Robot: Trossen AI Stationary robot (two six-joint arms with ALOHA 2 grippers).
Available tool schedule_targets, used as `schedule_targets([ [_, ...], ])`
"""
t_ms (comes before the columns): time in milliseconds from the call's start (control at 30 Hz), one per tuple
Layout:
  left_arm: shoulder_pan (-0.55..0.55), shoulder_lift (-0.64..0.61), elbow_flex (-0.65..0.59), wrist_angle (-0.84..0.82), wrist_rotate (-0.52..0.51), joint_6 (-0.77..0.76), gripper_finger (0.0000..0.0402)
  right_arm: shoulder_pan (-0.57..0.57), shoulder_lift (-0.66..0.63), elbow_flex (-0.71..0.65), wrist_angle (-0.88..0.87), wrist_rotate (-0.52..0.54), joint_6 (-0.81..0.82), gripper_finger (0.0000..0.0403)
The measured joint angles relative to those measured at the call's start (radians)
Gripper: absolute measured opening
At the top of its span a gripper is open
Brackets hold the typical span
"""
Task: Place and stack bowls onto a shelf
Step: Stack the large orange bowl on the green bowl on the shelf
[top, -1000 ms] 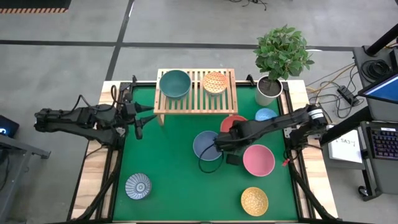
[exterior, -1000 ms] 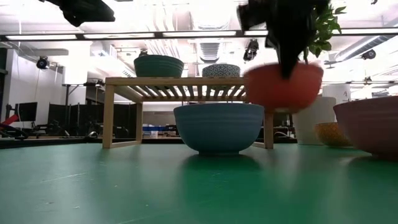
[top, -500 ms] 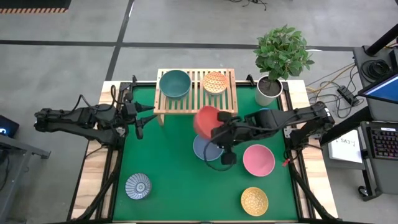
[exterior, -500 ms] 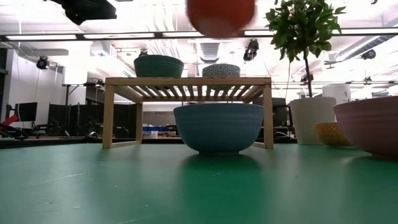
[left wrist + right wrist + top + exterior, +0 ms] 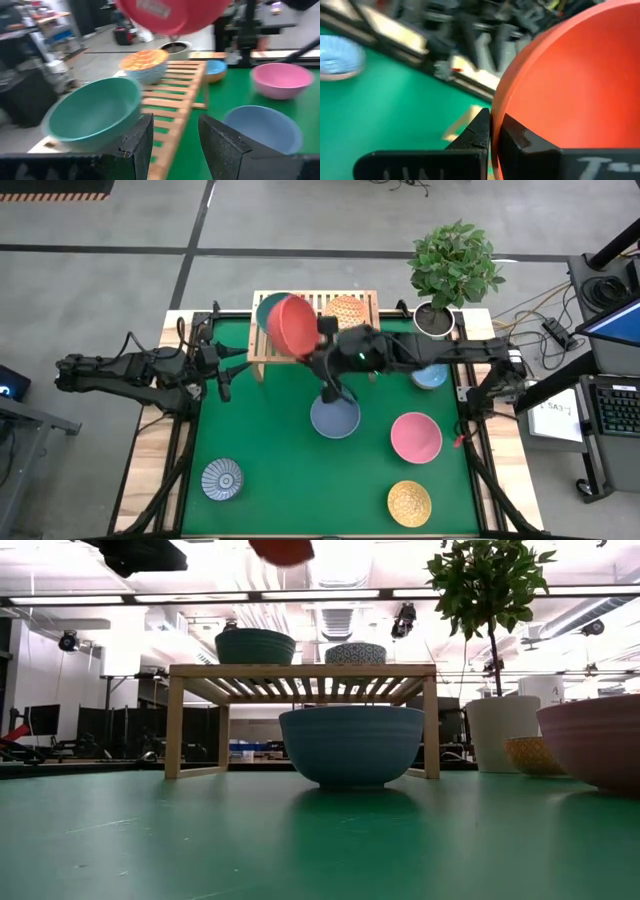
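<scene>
Right now the right end effector (image 5: 318,338) is raised over the green bench (image 5: 270,470), its fingers pinched on the rim of the red bowl (image 5: 292,326), which is tilted and held in the air above the left part of the shelf (image 5: 315,352). In the right wrist view the two dark fingers (image 5: 481,131) sit close together with the bowl's rim between them. From above, the red bowl partly covers the green bowl (image 5: 267,307), which stands on the shelf's left side; the orange patterned bowl (image 5: 346,311) stands on the shelf to its right. In the low view only the red bowl's underside shows, high above the shelf. The blue-grey bowl (image 5: 335,417) rests on the bench just in front of the shelf, under the right arm. The pink bowl (image 5: 416,437) lies further right, the yellow patterned bowl (image 5: 409,503) near the front edge on the right, the dark grey-blue patterned bowl (image 5: 221,479) near the front on the left, and the light blue bowl (image 5: 432,375) near the right edge, partly behind the arm. A potted plant (image 5: 452,268) stands at the back right corner. The left end effector (image 5: 232,370) waits off the shelf's left end, its fingers (image 5: 137,140) parted and holding nothing.
</scene>
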Motion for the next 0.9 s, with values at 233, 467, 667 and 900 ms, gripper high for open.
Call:
schedule_targets([
  [233,0.001,0.004,-0.002,-0.018,-0.111,0.000,0.0139,-0.135,0.070,-0.001,0.060,-0.014,0.005,0.0011],
  [467,0.001,0.007,-0.002,-0.019,-0.111,0.000,0.0139,-0.188,0.124,-0.001,0.066,-0.017,0.004,0.0011],
  [667,0.001,0.007,-0.002,-0.019,-0.111,0.000,0.0139,-0.186,0.151,-0.001,0.067,-0.017,-0.019,0.0011],
  [900,0.001,0.007,-0.002,-0.018,-0.111,0.000,0.0139,-0.187,0.167,-0.001,0.076,-0.010,-0.037,0.0011],
])
